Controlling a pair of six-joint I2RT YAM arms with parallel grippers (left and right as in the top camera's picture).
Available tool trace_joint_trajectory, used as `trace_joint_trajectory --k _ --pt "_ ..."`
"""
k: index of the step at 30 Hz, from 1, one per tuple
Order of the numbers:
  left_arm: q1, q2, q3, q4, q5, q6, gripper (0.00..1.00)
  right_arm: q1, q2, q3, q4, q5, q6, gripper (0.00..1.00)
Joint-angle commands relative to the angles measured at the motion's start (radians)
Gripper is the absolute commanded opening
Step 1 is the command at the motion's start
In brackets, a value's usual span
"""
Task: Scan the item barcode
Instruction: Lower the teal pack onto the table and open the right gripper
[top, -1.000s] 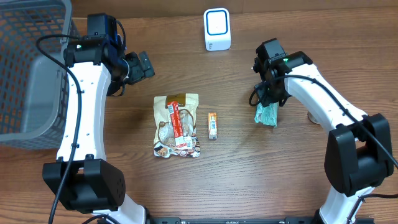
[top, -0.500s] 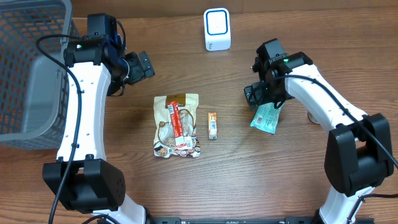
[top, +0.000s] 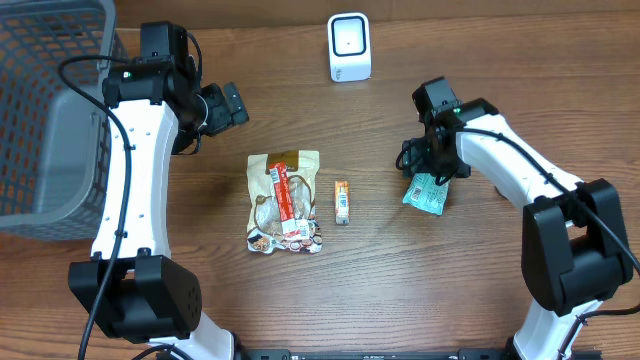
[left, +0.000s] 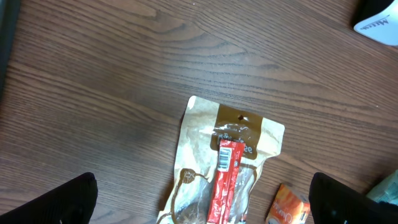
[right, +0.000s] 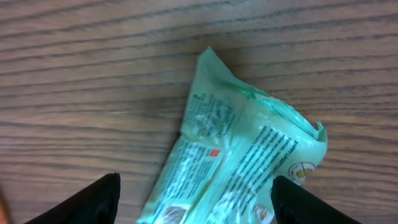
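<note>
Tabletop (top: 400, 290) seen from above: a green packet (top: 428, 193) lies flat on the right side of the wood. It is well right of a small orange bar (top: 342, 202) and a brown pouch (top: 283, 202) in the middle. The right arm (top: 510, 165) reaches in from the right, and its jaws hang directly over the far end of the packet, hiding that end. A white scanner (top: 349, 47) stands at the far edge, well apart from the packet. The left arm (top: 135, 160) has its jaws beyond and slightly left of the pouch, near a grey basket (top: 40, 110) at the left edge.

Left wrist view: the left jaws are spread wide, with one dark fingertip (left: 59, 202) in each near corner. Between them are only bare wood, the pouch and the orange bar lying below.

Right wrist view: the right jaws stand released, their fingertips (right: 87, 202) wide apart. The packet (right: 249, 162) lies slanted on the wood between them, closer to the right tip. Whether that tip touches the packet cannot be told.
</note>
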Motion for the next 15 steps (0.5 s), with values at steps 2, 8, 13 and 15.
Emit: trace_joint_trajectory --k 2,8,13,15 --pt "-0.005 -0.021 0.013 0.000 -0.002 0.012 1.00 0.001 -0.004 -0.062 0.076 0.028 0.013 0.79" --pt "-0.005 -0.021 0.013 0.000 -0.002 0.012 1.00 0.001 -0.004 -0.156 0.187 0.027 0.010 0.79" --pt "-0.005 -0.021 0.013 0.000 -0.003 0.012 1.00 0.001 -0.005 -0.194 0.196 0.027 -0.042 0.84" --pt "-0.005 -0.021 0.013 0.000 -0.003 0.012 1.00 0.001 -0.009 -0.182 0.197 0.027 -0.042 0.86"
